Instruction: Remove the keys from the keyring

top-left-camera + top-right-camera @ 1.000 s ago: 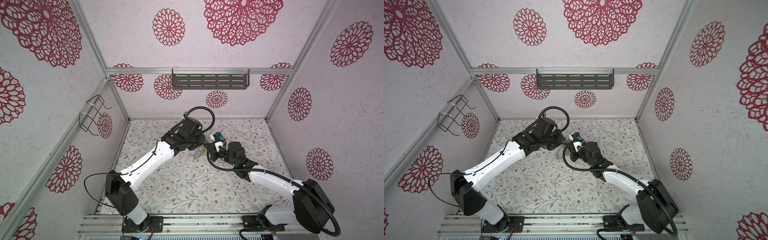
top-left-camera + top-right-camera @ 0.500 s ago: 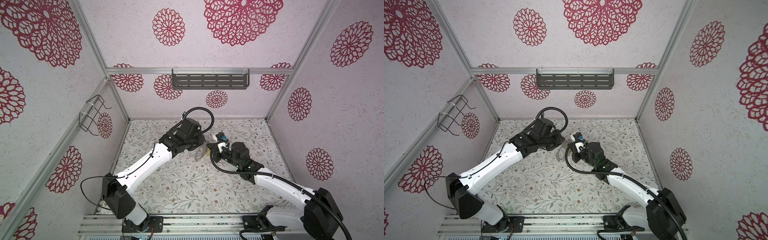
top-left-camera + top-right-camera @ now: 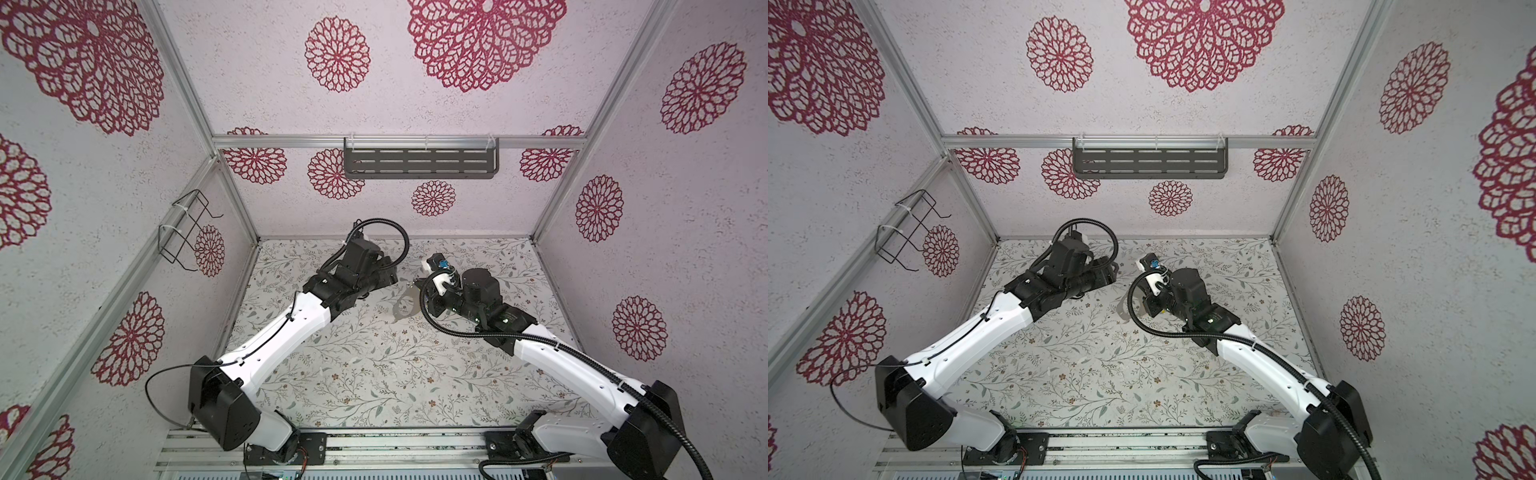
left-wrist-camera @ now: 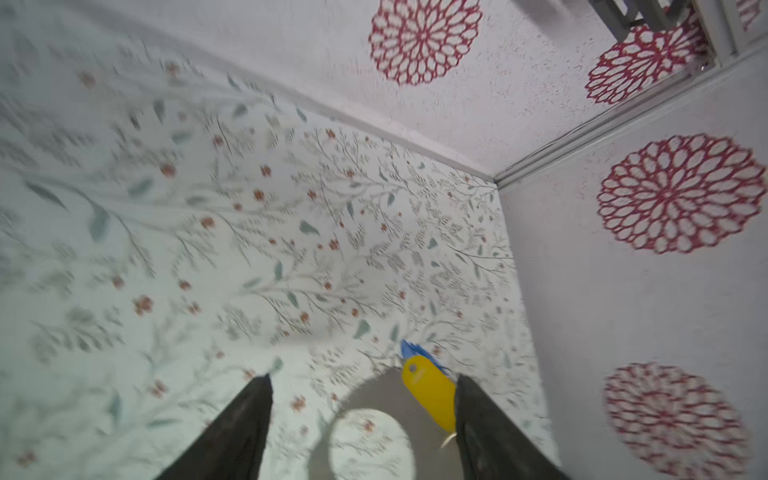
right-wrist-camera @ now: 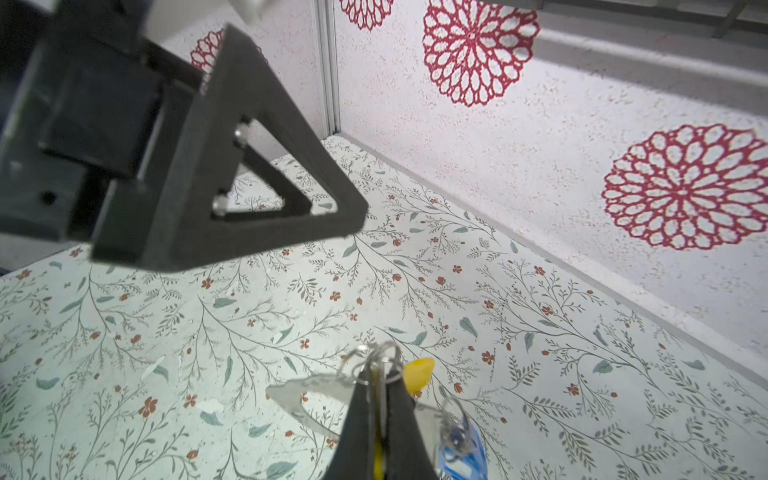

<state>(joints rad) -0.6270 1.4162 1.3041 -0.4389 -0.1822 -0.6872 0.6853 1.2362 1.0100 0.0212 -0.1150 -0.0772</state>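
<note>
Starting at the left gripper [image 4: 362, 377], the jaws are seen spread wide with nothing clamped between them. A yellow tag [image 4: 430, 395] hangs beyond the jaws, clear of both, and is partly hidden behind one of them. The tag's long axis is laid roughly along the jaws, slanted a little across the gap, and its holed end is pointed away from the wrist, toward the far corner of the table [image 4: 208, 249]. A blue tag [image 4: 409, 349] is partly hidden just behind that holed end. Beneath both, the keyring [image 4: 374, 395] is shown as a blurred grey plate with a round opening. Further out, the right gripper [image 5: 379, 374] is closed tight on the keyring's rim, where small wire loops are bunched, and the plate appears to be raised off the table near the middle back. The keyring is thus found between the two grippers, carried by the right one, which is also nearer the yellow tag. The coming move is judged to call for the left jaws to be closed across the tag's short axis; whether the tag is attached to a loop cannot be told.
</note>
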